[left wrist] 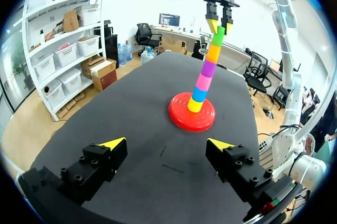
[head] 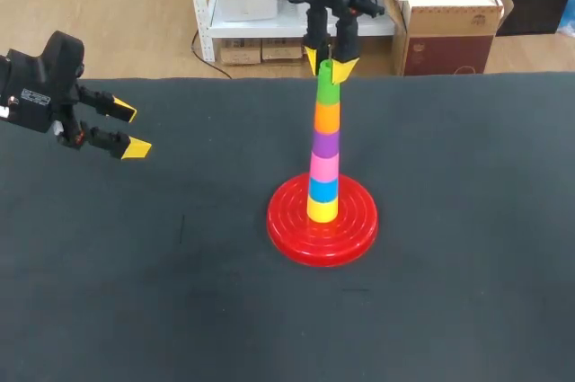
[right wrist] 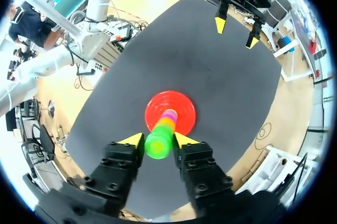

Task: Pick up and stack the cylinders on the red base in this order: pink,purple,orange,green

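Right gripper [head: 329, 64] straddles green cylinder [head: 327, 90] atop the stack on red base [head: 292, 229] (clamped or clear, I cannot tell). My left gripper [head: 131, 130] hangs well aside, jaws apart.

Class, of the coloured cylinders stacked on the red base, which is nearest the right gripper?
The green cylinder: topmost of the stack, it sits between the fingers of the right gripper; the others are all below it.
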### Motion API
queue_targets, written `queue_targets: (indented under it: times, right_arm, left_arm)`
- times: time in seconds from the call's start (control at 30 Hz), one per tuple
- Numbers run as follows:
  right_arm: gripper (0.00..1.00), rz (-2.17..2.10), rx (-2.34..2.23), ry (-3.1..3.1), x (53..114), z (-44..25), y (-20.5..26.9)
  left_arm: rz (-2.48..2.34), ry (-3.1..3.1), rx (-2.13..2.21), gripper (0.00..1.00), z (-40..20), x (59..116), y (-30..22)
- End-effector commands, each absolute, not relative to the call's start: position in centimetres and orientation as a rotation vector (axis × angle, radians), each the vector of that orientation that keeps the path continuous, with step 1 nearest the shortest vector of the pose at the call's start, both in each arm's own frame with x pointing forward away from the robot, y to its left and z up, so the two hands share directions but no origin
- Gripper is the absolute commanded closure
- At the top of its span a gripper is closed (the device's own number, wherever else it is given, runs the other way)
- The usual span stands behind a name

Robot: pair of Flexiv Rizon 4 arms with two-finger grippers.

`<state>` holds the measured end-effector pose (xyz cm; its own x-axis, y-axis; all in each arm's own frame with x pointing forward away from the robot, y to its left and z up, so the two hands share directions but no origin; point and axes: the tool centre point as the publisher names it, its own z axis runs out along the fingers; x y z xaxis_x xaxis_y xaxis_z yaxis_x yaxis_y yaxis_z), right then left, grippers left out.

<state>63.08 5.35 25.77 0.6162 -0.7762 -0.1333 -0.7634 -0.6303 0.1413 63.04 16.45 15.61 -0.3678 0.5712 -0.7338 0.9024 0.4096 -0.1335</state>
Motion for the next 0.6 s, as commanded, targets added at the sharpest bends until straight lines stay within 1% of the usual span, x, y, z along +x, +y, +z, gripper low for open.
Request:
queue_targets:
  times: [0.03,0.37,0.47,0.6]
  right_arm:
    - [0.00,-0.200,2.830,-1.326,62.0,26.1,5.2]
    - [0.00,-0.050,2.938,-1.386,62.5,30.2,5.2]
    - [0.00,0.018,2.985,-1.447,62.9,30.5,4.6]
    - [0.00,-0.026,3.046,-1.530,63.3,30.1,4.2]
  left_arm:
    - [-0.716,2.063,1.248,0.00,15.5,63.0,16.5]
    - [-0.716,2.063,1.248,0.00,15.5,63.0,16.5]
    - [-0.716,2.063,1.248,0.00,15.5,63.0,16.5]
    - [-0.716,2.063,1.248,0.00,15.5,63.0,16.5]
